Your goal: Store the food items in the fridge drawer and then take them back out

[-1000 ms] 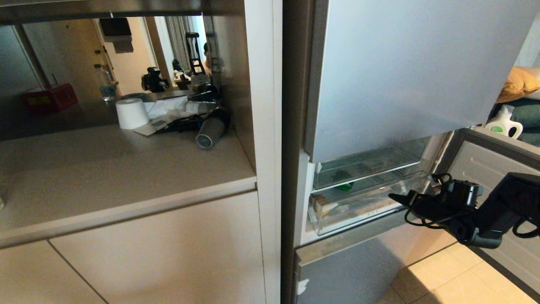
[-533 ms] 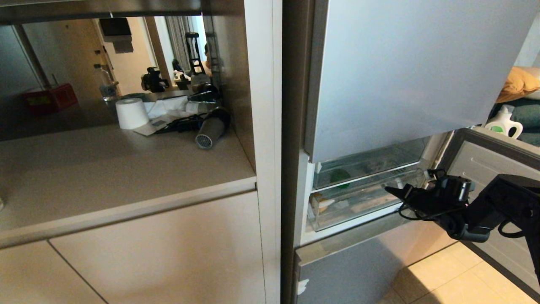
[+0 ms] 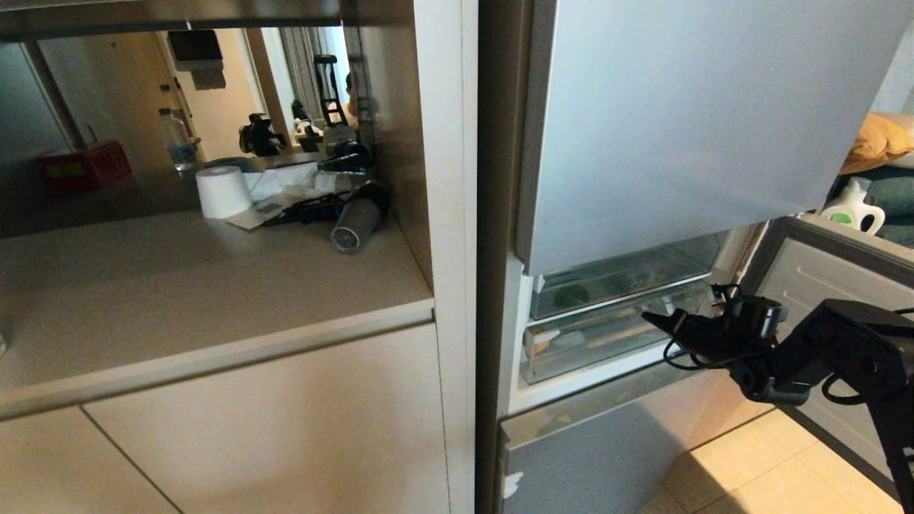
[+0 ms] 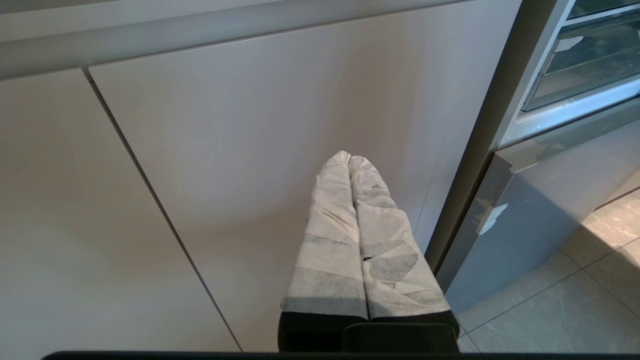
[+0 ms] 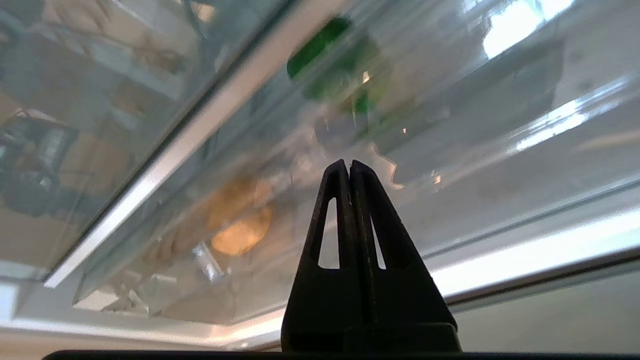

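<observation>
1. Your right hand (image 3: 648, 318) is clenched with nothing in it, its two black fingers (image 5: 345, 200) pressed together; it points at the clear front of the fridge drawer (image 3: 607, 335). You cannot tell from either view whether the tips touch the clear panel.
2. Your left hand (image 4: 348, 159) is clenched too and carries nothing. Its wrapped fingers hang before the pale cabinet door (image 4: 250, 150), down near the floor tiles (image 4: 575, 290) and beside the fridge's lowest panel (image 4: 525, 220).
3. The tall upper door (image 3: 700, 121) of the fridge is shut. The middle door (image 3: 835, 278) beneath it stands swung out to the right, behind your right arm.
4. The fridge drawer sits only slightly forward of the opening, its clear panels reflecting the room.
5. The worktop (image 3: 200, 285) to the left of the fridge carries a white paper roll (image 3: 223, 191) and a grey-black hair dryer (image 3: 357, 214), well apart from both hands.
6. The green bell pepper (image 5: 330, 55) lies behind the upper clear panel; in the head view it shows as a dim green patch.
7. The tan-yellow potato (image 5: 242, 235) lies inside the drawer, seen blurred through the glass, apart from the pepper.
</observation>
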Controlling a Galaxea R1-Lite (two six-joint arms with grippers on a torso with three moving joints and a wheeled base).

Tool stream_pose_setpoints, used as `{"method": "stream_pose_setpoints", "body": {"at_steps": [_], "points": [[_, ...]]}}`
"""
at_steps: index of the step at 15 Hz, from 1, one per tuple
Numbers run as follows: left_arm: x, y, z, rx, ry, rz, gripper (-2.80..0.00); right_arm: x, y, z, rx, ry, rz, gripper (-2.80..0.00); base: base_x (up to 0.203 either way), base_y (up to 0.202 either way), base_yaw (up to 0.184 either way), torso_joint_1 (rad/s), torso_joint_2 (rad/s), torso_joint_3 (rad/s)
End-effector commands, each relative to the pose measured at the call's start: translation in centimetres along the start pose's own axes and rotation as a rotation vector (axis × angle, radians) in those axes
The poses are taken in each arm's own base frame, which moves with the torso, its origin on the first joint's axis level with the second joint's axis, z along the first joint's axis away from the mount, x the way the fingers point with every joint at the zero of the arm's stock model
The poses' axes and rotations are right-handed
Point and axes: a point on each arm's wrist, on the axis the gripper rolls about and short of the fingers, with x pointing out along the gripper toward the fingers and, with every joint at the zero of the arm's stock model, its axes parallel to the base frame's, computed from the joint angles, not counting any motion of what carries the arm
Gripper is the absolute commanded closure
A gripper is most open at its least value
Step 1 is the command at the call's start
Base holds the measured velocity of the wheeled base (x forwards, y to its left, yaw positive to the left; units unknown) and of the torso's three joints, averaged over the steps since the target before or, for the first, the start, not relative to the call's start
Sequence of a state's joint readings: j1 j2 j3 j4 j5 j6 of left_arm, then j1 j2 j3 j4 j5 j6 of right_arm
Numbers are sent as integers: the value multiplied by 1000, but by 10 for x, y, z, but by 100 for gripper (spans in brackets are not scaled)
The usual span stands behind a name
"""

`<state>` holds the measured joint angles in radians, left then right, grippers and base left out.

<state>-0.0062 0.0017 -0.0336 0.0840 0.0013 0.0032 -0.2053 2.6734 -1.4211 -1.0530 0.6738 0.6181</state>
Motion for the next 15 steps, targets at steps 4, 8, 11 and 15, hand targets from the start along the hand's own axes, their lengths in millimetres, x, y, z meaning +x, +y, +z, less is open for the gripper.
{"method": "stream_pose_setpoints", "body": {"at_steps": [4,8,11,15], "points": [[0,0,0,0,2,0,0,-33,22,1,35,35,-36,0,0,0,0,0,0,0],[0,0,0,0,2,0,0,-89,66,13,53,32,-75,0,0,0,0,0,0,0],[0,0,0,0,2,0,0,-148,110,36,-34,-44,-107,0,0,0,0,0,0,0],[0,0,0,0,2,0,0,-250,150,84,-162,-265,-342,0,0,0,0,0,0,0]]}}
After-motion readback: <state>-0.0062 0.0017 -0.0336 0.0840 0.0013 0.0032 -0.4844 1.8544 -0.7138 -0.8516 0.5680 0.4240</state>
